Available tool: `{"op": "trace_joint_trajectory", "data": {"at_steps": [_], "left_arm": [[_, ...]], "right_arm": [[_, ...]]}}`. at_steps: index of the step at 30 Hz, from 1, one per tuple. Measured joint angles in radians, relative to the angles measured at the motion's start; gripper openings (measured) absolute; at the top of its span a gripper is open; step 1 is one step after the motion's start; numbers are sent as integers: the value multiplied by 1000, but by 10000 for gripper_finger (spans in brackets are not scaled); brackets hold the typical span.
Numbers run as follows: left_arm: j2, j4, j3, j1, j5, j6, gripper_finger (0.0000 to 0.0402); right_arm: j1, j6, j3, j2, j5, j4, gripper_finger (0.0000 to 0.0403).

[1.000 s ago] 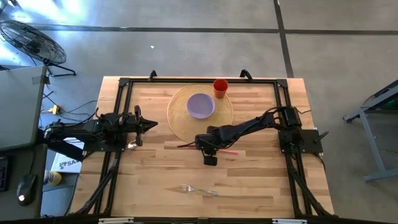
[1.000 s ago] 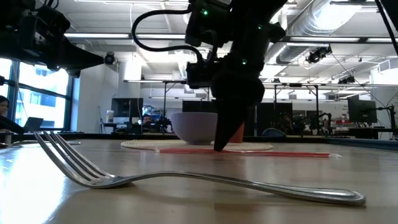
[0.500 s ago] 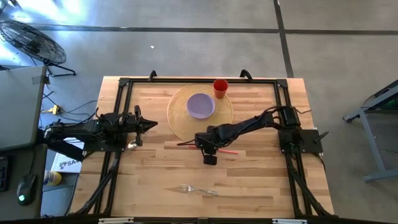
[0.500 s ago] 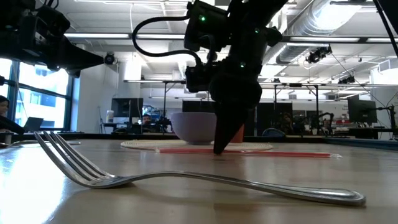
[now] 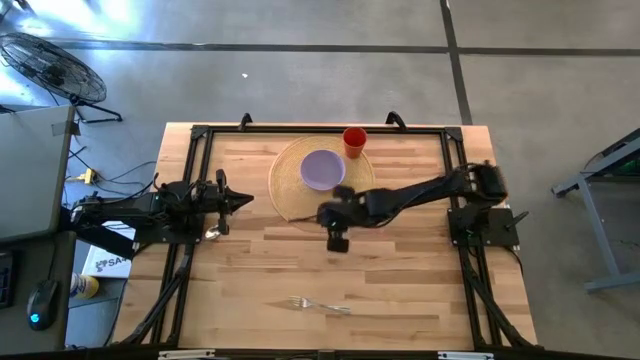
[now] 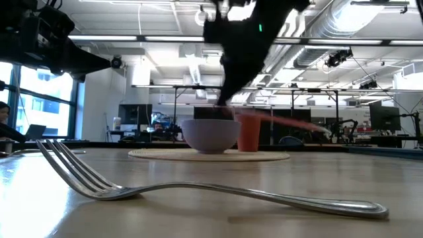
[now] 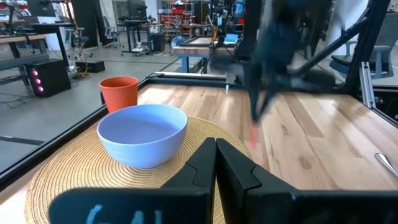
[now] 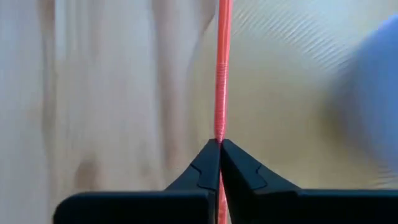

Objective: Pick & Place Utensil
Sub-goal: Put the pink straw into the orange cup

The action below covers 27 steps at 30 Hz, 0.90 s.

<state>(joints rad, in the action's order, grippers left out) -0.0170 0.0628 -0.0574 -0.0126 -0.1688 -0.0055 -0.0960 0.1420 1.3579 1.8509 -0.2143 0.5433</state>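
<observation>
The silver fork (image 5: 318,304) lies flat near the table's near edge; it fills the foreground of the low view (image 6: 198,192), and its end shows in the left wrist view (image 7: 388,163). No gripper touches it. My right gripper (image 5: 327,216) hovers at the near rim of the woven mat (image 5: 290,190), shut on a red-pink straw (image 8: 222,74). It shows blurred in the low view (image 6: 228,86). My left gripper (image 5: 245,200) waits shut at the table's left, pointing toward the purple bowl (image 7: 143,134). My right gripper pinches the red-pink straw between its two fingertips (image 8: 208,158), just beside the straw's ribbed section (image 8: 221,118). The fingers come from above, pointing down. The straw is lifted clear of the table and lies roughly level in the low view (image 6: 284,122), sloping slightly down at its free end.
On the round woven mat stand the purple bowl (image 5: 323,169) and, at its far rim, an orange cup (image 5: 354,140). A black frame (image 5: 200,135) borders the table. Bare wood lies between the mat and the fork.
My right gripper has risen from the table and shifted a little toward the far edge, over the mat's near rim, and has closed. The straw, which lay on the table, has been lifted clear with it. The fork and my left arm have kept still.
</observation>
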Motion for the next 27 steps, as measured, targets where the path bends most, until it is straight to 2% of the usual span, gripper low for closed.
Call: {"op": "trace_joint_trajectory", "data": {"at_steps": [5,10,16,19,23,27], "left_arm": [[0,0,0,0,1,0,7],[0,0,0,0,1,-3,7],[0,0,0,0,2,-2,7],[0,0,0,0,1,-2,7],[0,-1,0,0,-4,0,7],[0,-1,0,0,-5,0,7]], "right_arm": [[24,-129,0,-169,-255,-181,4],[119,-300,-90,-290,-329,-597,4],[310,-359,-362,-353,-327,-1124,2],[406,-356,-476,-345,-278,-1345,3],[518,-326,-563,-307,-175,-1532,2],[593,-256,-599,-262,-112,-1606,1]]}}
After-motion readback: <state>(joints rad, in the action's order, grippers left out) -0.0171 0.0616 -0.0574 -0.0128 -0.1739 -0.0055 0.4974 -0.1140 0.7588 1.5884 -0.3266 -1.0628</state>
